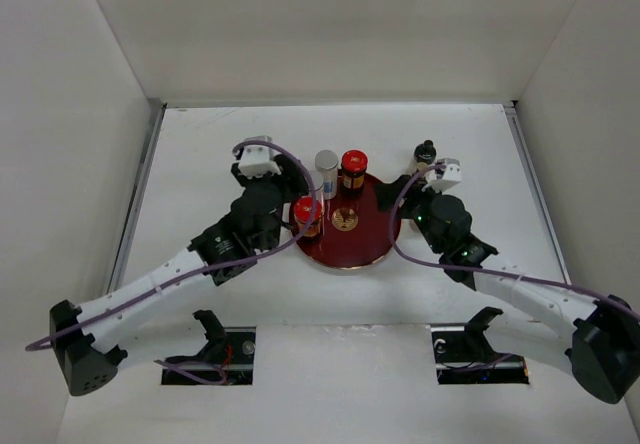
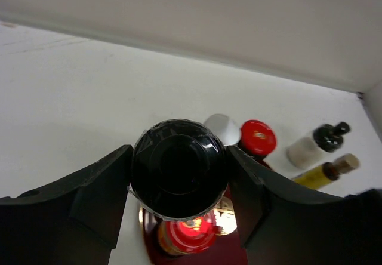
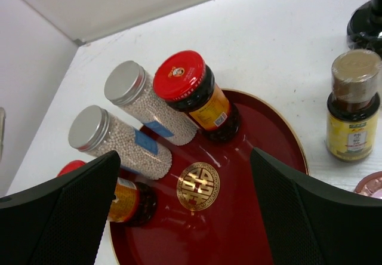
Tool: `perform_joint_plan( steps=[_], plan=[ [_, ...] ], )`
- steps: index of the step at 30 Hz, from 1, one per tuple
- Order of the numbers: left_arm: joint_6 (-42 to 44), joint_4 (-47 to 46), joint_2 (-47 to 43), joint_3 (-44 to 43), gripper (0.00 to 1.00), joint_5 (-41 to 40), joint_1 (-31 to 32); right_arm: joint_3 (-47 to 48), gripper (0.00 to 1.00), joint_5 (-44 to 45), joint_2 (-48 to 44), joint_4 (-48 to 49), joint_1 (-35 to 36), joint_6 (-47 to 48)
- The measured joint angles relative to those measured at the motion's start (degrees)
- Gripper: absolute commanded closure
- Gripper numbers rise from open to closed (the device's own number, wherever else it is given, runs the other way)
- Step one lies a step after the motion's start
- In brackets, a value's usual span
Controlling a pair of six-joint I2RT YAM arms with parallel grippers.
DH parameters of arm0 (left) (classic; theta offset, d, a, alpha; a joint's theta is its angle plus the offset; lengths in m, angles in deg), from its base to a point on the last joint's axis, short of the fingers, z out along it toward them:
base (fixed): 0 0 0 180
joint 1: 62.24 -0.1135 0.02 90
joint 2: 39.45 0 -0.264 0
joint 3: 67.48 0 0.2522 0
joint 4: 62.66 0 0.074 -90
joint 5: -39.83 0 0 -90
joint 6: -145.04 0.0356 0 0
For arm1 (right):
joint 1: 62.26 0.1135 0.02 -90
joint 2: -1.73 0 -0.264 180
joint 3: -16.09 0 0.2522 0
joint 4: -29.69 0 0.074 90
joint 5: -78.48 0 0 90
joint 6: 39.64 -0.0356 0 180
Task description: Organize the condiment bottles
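My left gripper (image 2: 179,187) is shut on a black-capped bottle (image 2: 178,160) and holds it over the left edge of the tray, above a red-capped jar (image 2: 192,239). In the top view this gripper (image 1: 291,190) sits beside that jar (image 1: 306,211). My right gripper (image 3: 185,217) is open and empty above the tray's right edge. On the tray stand two silver-capped jars of white beads (image 3: 128,83) (image 3: 88,128) and two red-capped jars (image 3: 179,77). A yellow bottle (image 3: 354,113) stands on the table to the right of the tray.
The round dark red tray (image 1: 362,249) lies mid-table between the arms. A black-capped bottle (image 1: 425,151) stands behind the right gripper (image 1: 410,192). A pink cap (image 3: 371,187) shows at the right edge of the right wrist view. White walls enclose the table.
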Motion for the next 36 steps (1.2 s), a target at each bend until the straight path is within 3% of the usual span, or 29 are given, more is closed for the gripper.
perform_joint_plan(
  steps=[6, 14, 26, 36],
  plan=[
    [2.1, -5.6, 10.9, -4.5, 0.59, 2.6, 5.9, -2.1, 0.27, 4.0, -5.4, 0.3, -0.6, -0.2],
    [2.2, -9.6, 28.1, -7.7, 0.59, 8.9, 6.1, -4.4, 0.43, 10.0, -11.8, -0.2, -4.0, -2.0],
    [2.2, -15.5, 46.4, -10.0, 0.55, 13.2, 1.9, -5.2, 0.32, 11.1, -13.2, -0.8, -4.9, -2.9],
    [2.1, -18.4, 48.3, -11.1, 0.28, 13.3, 1.1, -5.2, 0.18, 11.3, -12.6, -0.9, -5.6, -3.1]
  ],
)
